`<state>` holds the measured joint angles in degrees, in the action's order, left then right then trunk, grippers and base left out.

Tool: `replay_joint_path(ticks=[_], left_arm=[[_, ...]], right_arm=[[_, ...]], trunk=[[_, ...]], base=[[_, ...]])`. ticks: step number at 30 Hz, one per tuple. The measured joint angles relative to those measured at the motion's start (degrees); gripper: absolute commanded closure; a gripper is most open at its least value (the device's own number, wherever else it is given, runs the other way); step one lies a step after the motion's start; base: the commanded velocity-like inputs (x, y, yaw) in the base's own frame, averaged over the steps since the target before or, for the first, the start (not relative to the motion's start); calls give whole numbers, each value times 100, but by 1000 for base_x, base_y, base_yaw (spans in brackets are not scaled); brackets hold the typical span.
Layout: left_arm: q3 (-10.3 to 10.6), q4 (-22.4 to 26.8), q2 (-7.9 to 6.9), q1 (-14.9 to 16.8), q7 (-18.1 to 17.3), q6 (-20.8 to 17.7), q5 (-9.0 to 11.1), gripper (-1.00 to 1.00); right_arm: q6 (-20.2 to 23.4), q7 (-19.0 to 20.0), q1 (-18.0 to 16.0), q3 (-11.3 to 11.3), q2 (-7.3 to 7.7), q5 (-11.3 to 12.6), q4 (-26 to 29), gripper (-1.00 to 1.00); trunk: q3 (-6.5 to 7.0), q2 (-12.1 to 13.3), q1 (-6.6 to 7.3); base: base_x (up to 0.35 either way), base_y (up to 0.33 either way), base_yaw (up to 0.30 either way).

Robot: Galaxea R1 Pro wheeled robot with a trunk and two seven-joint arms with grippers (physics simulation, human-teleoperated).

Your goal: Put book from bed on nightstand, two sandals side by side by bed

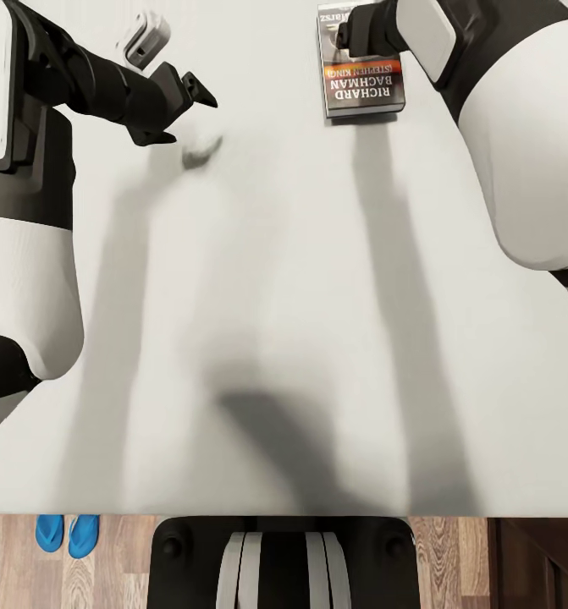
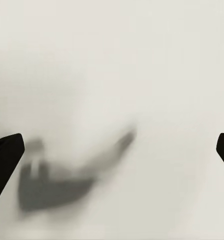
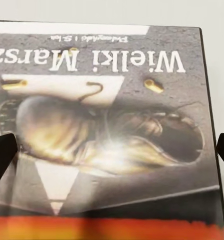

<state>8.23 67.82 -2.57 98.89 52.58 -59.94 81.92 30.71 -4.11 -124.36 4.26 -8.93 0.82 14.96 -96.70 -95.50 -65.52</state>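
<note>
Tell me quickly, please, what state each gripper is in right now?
Left gripper: open, empty, above the bed.
Right gripper: open, over the book, not holding it.

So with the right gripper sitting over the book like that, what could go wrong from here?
The book lies flat on the bed, so the open right gripper may struggle to get a finger under its thin edge and could just push it along the mattress. The sandals sit by the robot's base, which might bump them when it moves.
</note>
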Motion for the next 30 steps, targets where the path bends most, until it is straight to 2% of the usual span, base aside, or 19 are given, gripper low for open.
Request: replay_joint_path(ticks=[7,30], left_arm=[[0,0,0,0,2,1,-2,-100],[0,0,0,0,3,0,-2,-100]], right_arm=[[1,4,0,0,-1,39,226,-100],[1,4,1,0,-1,40,228,-100]], trunk=[[0,0,0],[0,0,0]], base=[[0,0,0],[0,0,0]])
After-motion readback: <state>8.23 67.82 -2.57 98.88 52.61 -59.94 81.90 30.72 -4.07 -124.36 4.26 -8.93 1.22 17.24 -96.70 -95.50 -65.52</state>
